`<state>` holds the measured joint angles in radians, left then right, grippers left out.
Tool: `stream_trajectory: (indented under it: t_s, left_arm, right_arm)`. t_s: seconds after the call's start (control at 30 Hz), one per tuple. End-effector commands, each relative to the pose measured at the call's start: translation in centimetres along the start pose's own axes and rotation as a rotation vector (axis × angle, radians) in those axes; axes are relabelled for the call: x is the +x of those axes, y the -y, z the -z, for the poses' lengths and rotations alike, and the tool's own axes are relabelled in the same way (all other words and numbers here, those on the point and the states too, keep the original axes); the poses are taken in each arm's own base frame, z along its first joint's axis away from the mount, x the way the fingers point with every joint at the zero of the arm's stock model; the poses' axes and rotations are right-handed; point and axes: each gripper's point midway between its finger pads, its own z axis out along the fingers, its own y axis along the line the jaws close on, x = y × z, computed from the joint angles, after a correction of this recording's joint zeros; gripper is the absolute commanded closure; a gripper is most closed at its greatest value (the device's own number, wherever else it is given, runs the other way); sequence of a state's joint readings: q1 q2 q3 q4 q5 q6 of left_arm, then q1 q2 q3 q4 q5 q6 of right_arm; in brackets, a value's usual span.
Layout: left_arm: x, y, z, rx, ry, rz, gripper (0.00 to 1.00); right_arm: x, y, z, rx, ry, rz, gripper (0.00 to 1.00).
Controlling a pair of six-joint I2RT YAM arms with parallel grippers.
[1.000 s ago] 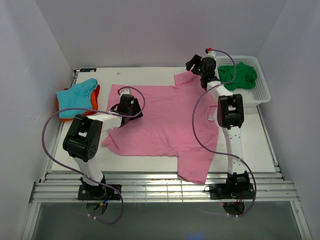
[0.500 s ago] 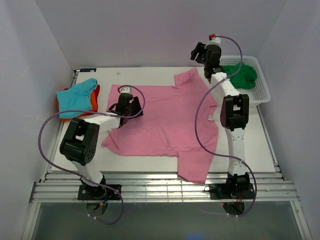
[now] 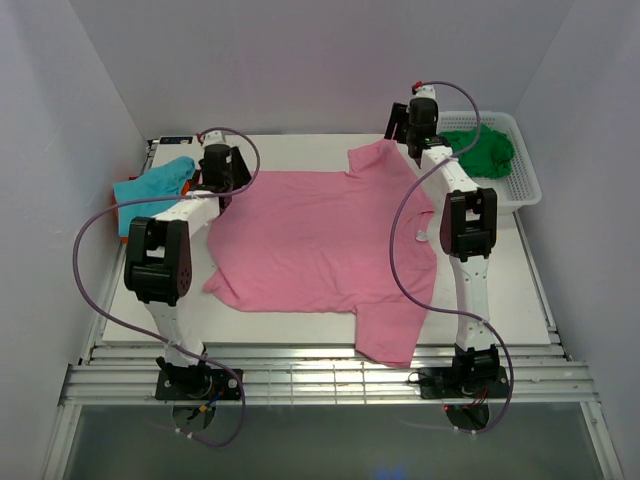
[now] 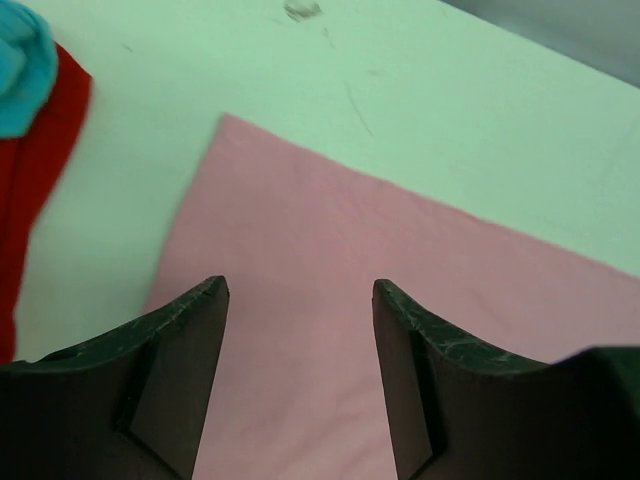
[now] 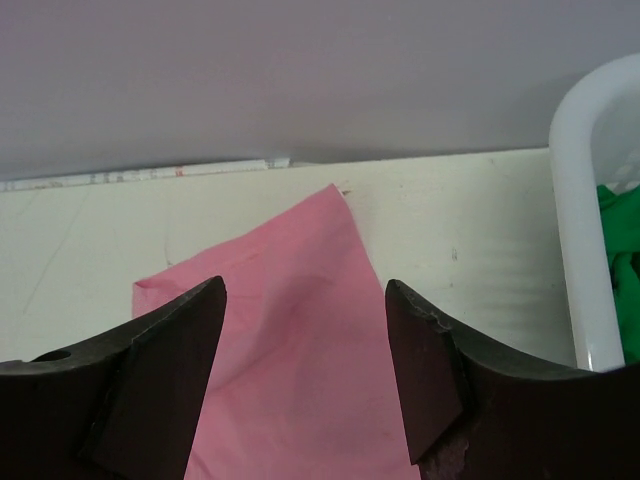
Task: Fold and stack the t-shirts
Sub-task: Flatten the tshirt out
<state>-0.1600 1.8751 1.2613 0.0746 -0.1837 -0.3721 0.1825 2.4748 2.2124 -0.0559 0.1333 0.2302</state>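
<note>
Left end effector [image 4: 300,290] and right end effector [image 5: 305,290] both spread wide, gripping nothing, hovering over far corners of the pink t-shirt [image 3: 320,240].

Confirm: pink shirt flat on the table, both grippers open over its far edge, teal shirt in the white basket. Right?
One error: the basket holds the green shirt, not the teal one, as the top view shows. The teal shirt lies on the orange shirt at far left. The rest stands: pink shirt flat, left gripper and right gripper open over its far edge.
</note>
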Motion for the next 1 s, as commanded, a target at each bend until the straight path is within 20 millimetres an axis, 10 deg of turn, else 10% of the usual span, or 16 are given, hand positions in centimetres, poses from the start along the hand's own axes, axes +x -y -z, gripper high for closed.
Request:
stream_trajectory:
  t_s: [0.0,0.27,0.97]
  left_arm:
    - [-3.7,-0.9,-2.1,-0.048,0.082,-0.038,0.30]
    - [-4.3,-1.4,-8.0,-0.085,0.103,-0.140,0.29]
    - [-3.1,-4.4,-11.8,-0.175,0.117,-0.247,0.28]
  right_arm:
    - [-0.1,1.0,0.9,0.032,-0.018,0.038,0.29]
    - [1.3,1.5,1.3,0.045,-0.084,0.069,0.29]
    - [5.8,2.4,0.9,0.054,-0.210,0.106,0.29]
